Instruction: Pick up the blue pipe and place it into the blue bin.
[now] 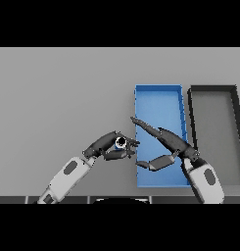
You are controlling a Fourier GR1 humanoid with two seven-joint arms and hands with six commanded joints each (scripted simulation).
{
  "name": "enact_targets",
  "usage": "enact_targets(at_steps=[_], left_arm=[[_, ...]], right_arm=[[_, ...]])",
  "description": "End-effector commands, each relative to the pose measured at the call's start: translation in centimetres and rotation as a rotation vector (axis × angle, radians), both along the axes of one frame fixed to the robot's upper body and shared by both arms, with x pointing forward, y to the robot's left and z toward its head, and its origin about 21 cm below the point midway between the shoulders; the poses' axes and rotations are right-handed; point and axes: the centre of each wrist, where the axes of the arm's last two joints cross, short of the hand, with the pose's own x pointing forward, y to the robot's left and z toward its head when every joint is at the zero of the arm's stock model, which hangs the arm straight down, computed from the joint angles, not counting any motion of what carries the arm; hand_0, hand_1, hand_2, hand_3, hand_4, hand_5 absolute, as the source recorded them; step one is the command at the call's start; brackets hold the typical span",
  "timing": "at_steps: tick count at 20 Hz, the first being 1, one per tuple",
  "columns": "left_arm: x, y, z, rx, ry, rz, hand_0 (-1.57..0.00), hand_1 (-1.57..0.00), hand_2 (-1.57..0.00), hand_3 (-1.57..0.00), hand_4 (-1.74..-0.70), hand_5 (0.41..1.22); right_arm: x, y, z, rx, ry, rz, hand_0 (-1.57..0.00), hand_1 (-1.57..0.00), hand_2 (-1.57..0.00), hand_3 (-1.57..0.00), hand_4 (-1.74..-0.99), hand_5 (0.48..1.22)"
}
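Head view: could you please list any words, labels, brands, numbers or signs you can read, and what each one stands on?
None: no readable text shows anywhere in this view.
The blue bin, the dark bin and the grey table are all plain.
The left hand, its fingers curled round the blue pipe, and the open right hand carry no markings.

Table: matt grey, smooth.
Blue bin: smooth, plastic-looking.
Dark bin: matt.
Hands: dark, slight sheen.
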Motion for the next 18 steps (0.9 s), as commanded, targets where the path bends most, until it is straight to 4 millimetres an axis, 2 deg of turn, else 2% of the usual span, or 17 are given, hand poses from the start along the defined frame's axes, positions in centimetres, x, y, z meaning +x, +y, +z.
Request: enact_targets(at_steps=[1,2,6,10,12,15,16,17,18], left_arm=[[0.1,0.1,-0.2,0.0,0.006,0.005,-1.57,-1.57,-1.57,-1.44,-1.73,1.221],[0.3,-0.1,0.3,-0.002,0.001,0.0,-1.57,-1.57,-1.57,-1.44,-1.73,1.221],[0.4,0.2,-0.3,-0.026,-0.006,-0.014,-1.57,-1.57,-1.57,-1.47,-1.73,1.221],[0.9,-0.2,-0.2,-0.019,0.027,-0.03,-1.57,-1.57,-1.57,-1.51,-1.73,1.221],[0.6,0.1,-0.7,-0.024,0.03,-0.037,-1.57,-1.57,-1.57,-1.51,-1.73,1.221],[0.9,0.2,-0.1,-0.021,0.03,-0.038,-1.57,-1.57,-1.57,-1.45,-1.72,1.221],[0.8,0.3,-0.1,-0.032,0.038,-0.048,-1.57,-1.57,-1.57,-1.47,-1.72,1.221],[1.0,0.3,0.1,-0.036,0.04,-0.064,-1.57,-1.57,-1.57,-1.4,-1.72,1.221],[1.0,0.5,0.2,-0.037,-0.008,-0.071,-1.5,-1.39,-1.37,-1.15,-1.63,1.221]], right_arm=[[0.4,0.6,0.7,-0.019,-0.018,0.024,0.0,0.0,0.0,0.0,-1.303,0.532],[0.7,1.3,1.0,-0.038,-0.025,0.048,0.0,0.0,0.0,0.0,-1.304,0.532],[1.5,3.7,1.4,-0.06,-0.029,0.147,0.0,0.0,0.0,0.0,-1.26,0.531],[2.9,6.0,1.7,-0.099,-0.007,0.166,0.0,0.0,0.0,0.0,-1.226,0.52],[3.4,6.7,1.5,-0.11,0.003,0.178,0.0,0.0,0.0,0.0,-1.222,0.512],[4.6,7.8,1.4,-0.123,0.013,0.205,0.0,-0.01,-0.04,0.0,-1.231,0.512],[4.8,8.2,1.2,-0.126,0.016,0.225,-0.01,-0.04,-0.07,-0.01,-1.241,0.516],[4.9,8.8,1.4,-0.128,0.014,0.24,-0.05,-0.08,-0.11,-0.04,-1.268,0.519],[5.2,8.8,1.3,-0.14,0.015,0.249,-0.14,-0.17,-0.19,-0.11,-1.308,0.523]])
